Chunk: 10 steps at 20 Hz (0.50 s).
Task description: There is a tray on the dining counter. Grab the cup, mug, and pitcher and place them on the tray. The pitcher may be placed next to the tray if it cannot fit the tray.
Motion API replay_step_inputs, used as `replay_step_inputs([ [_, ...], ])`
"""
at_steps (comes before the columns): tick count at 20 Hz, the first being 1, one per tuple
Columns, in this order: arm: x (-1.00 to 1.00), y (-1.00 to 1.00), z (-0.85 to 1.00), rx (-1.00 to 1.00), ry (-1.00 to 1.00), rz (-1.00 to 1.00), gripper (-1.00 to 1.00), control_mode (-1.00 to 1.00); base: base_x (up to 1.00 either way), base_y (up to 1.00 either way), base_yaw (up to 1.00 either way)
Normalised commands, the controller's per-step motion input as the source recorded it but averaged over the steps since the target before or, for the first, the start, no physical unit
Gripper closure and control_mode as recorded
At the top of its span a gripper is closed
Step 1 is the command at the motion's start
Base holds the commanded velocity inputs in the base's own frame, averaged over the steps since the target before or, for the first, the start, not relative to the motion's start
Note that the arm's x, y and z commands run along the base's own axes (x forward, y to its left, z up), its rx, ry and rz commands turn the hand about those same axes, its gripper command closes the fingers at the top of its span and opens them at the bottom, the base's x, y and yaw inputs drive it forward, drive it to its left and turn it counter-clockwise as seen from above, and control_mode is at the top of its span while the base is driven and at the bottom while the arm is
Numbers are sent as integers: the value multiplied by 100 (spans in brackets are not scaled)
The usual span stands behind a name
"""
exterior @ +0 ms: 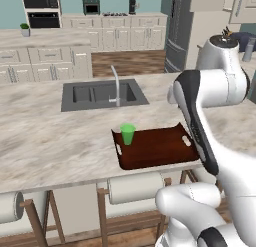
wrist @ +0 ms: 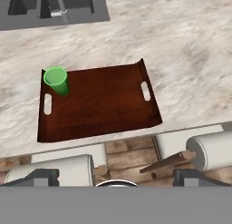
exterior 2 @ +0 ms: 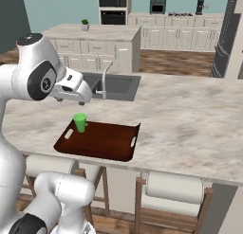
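Cup (wrist: 56,80) was seen standing in tray (wrist: 99,105) upper-left corner on the bench (wrist: 181,41), hand (wrist: 117,175) spread apart and empty; mug judged next, to be located first.

The white arm rises from the lower left of the right base view, elbow bent high, its wrist reaching toward frame centre. The gripper (wrist: 116,175) points downward, fingertips (wrist: 41,177) spread wide apart, holding nothing.
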Motion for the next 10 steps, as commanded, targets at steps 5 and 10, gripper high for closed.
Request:
replay_step_inputs([
  [5, -56, 0, 17, 0, -4, 16, -100, -100, 0, 0, 0],
  [10, -37, -8, 4, 0, -1, 11, -100, -100, 0, 0, 0],
])
